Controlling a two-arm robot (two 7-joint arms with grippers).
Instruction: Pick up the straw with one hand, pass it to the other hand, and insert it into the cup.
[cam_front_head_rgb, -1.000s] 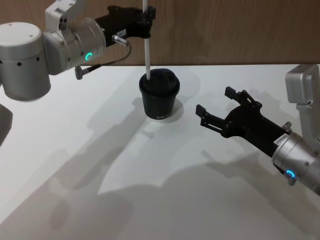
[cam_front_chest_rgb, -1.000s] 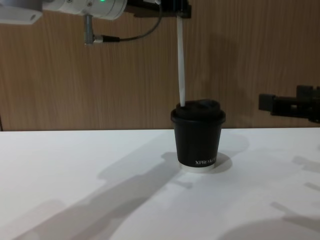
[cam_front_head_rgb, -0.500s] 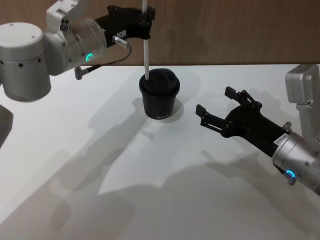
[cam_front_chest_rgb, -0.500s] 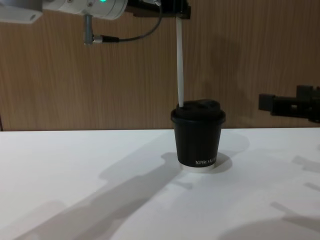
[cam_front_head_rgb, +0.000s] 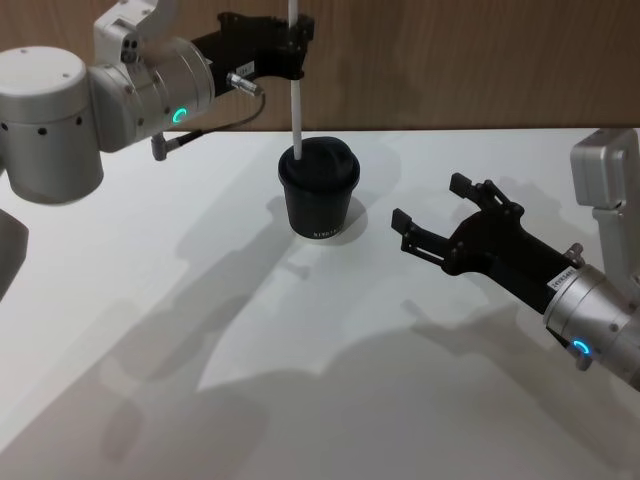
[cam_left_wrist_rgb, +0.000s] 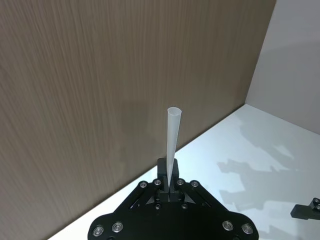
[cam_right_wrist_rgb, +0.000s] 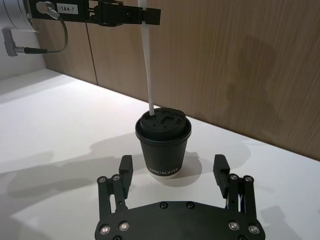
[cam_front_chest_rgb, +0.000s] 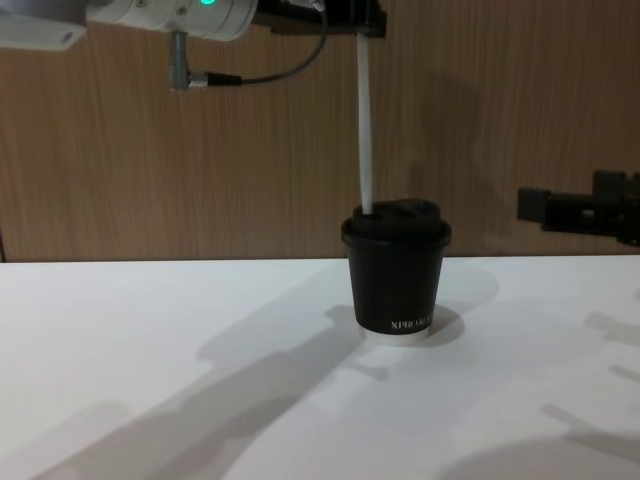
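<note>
1. Head view: left gripper (cam_front_head_rgb: 293, 42) clamps the straw (cam_front_head_rgb: 297, 105) near its top, so the long lower end hangs free to aim at the cup (cam_front_head_rgb: 319, 197). Straw tip sits at the lid's left-rear edge. Left arm reaches in high from the left, wrist level. Right gripper (cam_front_head_rgb: 430, 214) hangs low to the cup's right, well apart, fingers spread, holding nothing.
2. Left wrist view: fingers (cam_left_wrist_rgb: 165, 175) pinch the straw (cam_left_wrist_rgb: 173, 134); short stub sticks out past them.
3. Right wrist view: straw (cam_right_wrist_rgb: 148, 70) nearly upright, tip on the cup (cam_right_wrist_rgb: 163, 145) lid; whether it has entered the hole is hard to tell. Right gripper (cam_right_wrist_rgb: 172, 171) faces the cup, fingers released.
4. Chest view: straw (cam_front_chest_rgb: 366, 140) leans slightly, tip at the lid rim of the cup (cam_front_chest_rgb: 397, 272), which stands upright mid-worktop (cam_front_chest_rgb: 150, 360). Insertion not yet done, I judge.
</note>
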